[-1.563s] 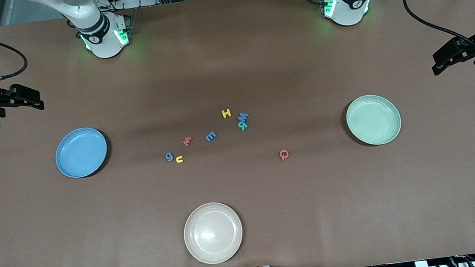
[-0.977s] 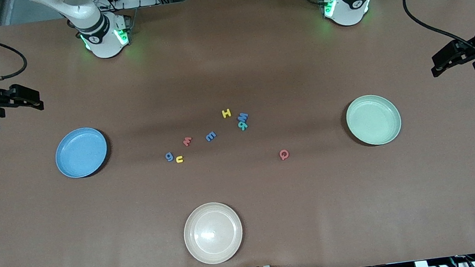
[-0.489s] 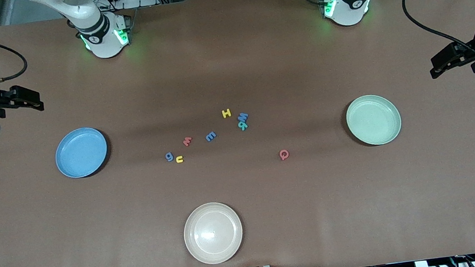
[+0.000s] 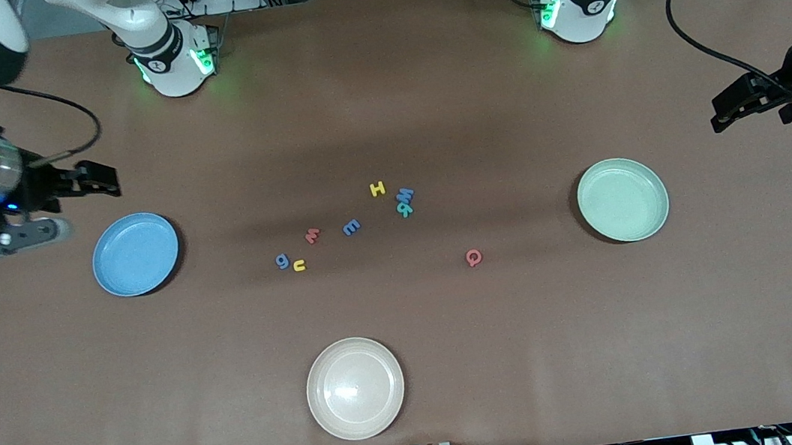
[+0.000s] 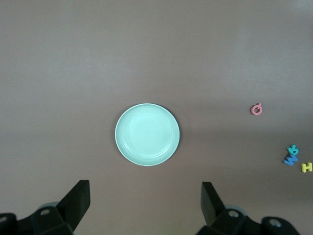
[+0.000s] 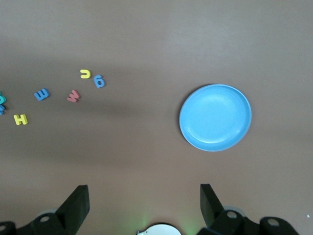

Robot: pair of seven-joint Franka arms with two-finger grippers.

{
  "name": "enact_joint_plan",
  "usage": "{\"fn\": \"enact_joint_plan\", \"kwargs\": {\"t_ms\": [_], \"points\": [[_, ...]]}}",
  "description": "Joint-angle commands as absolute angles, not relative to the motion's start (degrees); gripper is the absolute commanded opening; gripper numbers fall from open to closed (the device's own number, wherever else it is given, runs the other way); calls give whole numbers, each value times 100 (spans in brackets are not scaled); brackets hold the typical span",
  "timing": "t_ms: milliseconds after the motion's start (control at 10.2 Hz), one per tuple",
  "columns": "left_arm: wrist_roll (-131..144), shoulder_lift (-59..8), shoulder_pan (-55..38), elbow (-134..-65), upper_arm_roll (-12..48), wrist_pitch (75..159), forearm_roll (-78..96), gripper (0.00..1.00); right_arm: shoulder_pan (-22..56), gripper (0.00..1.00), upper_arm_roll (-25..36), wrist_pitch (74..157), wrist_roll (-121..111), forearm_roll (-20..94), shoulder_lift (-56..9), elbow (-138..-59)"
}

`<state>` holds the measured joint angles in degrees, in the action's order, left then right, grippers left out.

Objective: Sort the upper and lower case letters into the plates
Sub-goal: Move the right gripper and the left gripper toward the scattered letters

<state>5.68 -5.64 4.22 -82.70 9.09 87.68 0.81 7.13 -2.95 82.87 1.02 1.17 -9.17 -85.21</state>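
Several small foam letters lie mid-table: yellow H (image 4: 377, 188), blue M (image 4: 405, 194) touching a teal letter (image 4: 403, 209), blue E (image 4: 351, 226), red w (image 4: 312, 235), blue g (image 4: 282, 261), yellow u (image 4: 299, 265), and pink Q (image 4: 474, 257) apart from the others. The sky blue plate (image 4: 135, 254) (image 6: 215, 117) and mint green plate (image 4: 622, 199) (image 5: 147, 134) hold nothing. My right gripper (image 4: 105, 181) (image 6: 142, 193) hangs open over bare table beside the blue plate. My left gripper (image 4: 722, 110) (image 5: 144, 196) hangs open over bare table beside the mint plate.
A cream-beige plate (image 4: 355, 388) sits near the table's front edge, nearer the camera than the letters. The two arm bases (image 4: 176, 60) (image 4: 577, 4) stand along the edge farthest from the camera. A black cable (image 4: 707, 48) loops to the left wrist.
The right arm has swung in from the table's end, bringing its gripper close to the blue plate. The left gripper has crept slightly toward the mint plate. Letters and plates have not moved.
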Motion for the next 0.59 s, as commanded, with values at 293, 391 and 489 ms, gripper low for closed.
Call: {"fn": "enact_joint_plan", "kwargs": {"t_ms": [293,391,489], "points": [[773,-869,213,-8490,1062,8753,307,100,1352,100,-272,8929,1148,149,-1677,-8437],[817,-1088,2,-8482,1081,8902,308,100,1510,100,-272,9060,1473,141,-1774,-8446],[843,-1255,-148,-8542,1081,8990,308,100,1660,100,-272,9175,1877,123,-1871,-8472]]}}
